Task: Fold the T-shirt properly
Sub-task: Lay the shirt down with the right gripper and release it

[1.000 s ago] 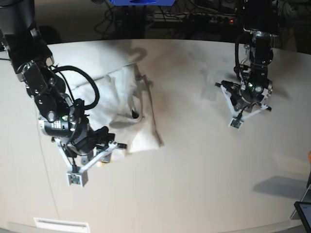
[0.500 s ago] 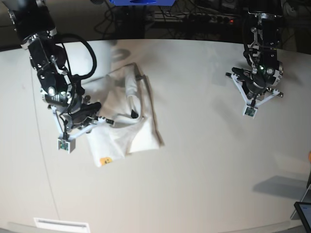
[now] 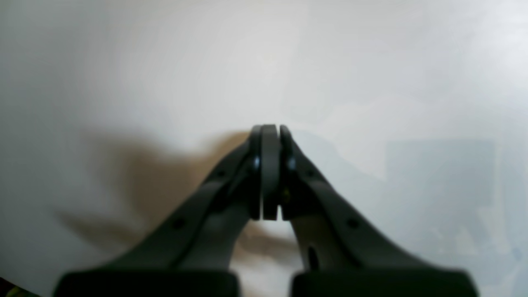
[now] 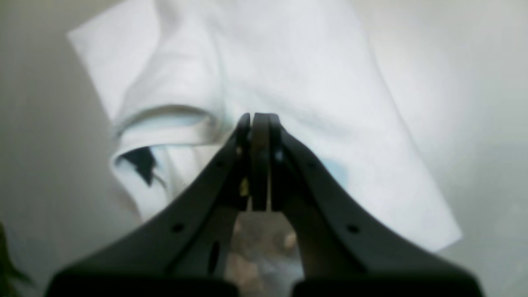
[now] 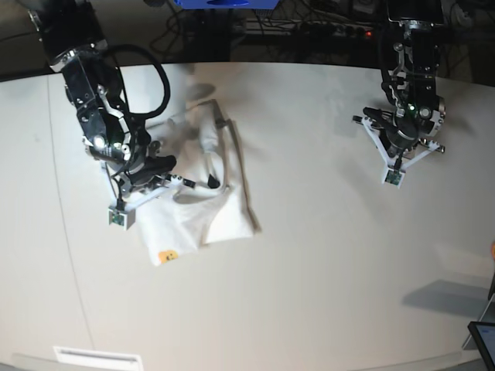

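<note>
The white T-shirt (image 5: pixel 224 210) lies folded into a rumpled bundle on the left half of the table, with a yellow print (image 5: pixel 165 255) showing at its near corner. In the right wrist view the T-shirt (image 4: pixel 288 70) fills the middle, its collar curled open around the black neck label (image 4: pixel 140 163). My right gripper (image 4: pixel 258 119) is shut with nothing between its fingers, well above the cloth beside the collar; in the base view this right gripper (image 5: pixel 188 183) points at the collar opening. My left gripper (image 3: pixel 270 130) is shut and empty over bare table, far right of the shirt (image 5: pixel 401 141).
Cables and a power strip (image 5: pixel 332 31) run along the dark back edge of the table. A screen corner (image 5: pixel 484 340) juts in at the bottom right. A white label (image 5: pixel 97 357) sits at the front left edge.
My right arm has pulled back from the shirt's near-left corner toward the collar and shut its jaws. The corner it left lies flat, yellow print showing. The left arm shifted slightly back.
</note>
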{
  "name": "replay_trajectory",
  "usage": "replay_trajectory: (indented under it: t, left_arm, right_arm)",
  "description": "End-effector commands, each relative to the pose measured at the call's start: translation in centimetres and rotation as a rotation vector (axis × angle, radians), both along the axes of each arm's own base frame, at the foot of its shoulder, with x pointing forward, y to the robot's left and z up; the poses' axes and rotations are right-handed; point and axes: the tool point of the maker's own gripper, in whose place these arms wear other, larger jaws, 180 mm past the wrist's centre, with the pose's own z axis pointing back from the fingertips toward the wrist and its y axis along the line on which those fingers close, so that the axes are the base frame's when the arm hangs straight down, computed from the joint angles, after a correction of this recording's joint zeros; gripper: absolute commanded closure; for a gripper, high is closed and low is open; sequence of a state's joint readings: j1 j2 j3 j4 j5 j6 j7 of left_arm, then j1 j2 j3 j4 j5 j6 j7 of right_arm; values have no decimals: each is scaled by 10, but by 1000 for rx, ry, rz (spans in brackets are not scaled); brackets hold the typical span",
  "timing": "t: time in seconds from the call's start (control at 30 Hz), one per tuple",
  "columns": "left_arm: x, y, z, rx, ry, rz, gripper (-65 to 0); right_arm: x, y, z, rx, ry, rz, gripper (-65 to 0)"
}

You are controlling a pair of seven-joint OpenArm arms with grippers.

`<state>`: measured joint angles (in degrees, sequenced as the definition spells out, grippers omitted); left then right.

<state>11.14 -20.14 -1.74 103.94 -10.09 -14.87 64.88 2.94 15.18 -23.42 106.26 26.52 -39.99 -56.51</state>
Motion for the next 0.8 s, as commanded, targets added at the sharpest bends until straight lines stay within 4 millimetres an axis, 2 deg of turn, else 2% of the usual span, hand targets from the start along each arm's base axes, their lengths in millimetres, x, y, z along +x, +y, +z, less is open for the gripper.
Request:
replay_trajectory:
  t: [0.0,0.13,0.37,0.67,0.77]
  left_arm:
    - [7,4,11,17,-39,-3,0]
    - [7,5,10,19,-36,-3,0]
    - [9,4,12,17,-43,-2,0]
    - [9,5,12,19,-43,-3,0]
    - [9,6,12,22,-43,-3,0]
  right_arm:
    - [14,-5,13,-15,-71,-20,-3]
    - [17,-14,-2,-46,-50,-43,-3]
    - [26,-17,-1,-56,-58,-53,-3]
    - [31,10,5,13,-61,-45,-3]
    - [31,29,8,19,-69,5,-3]
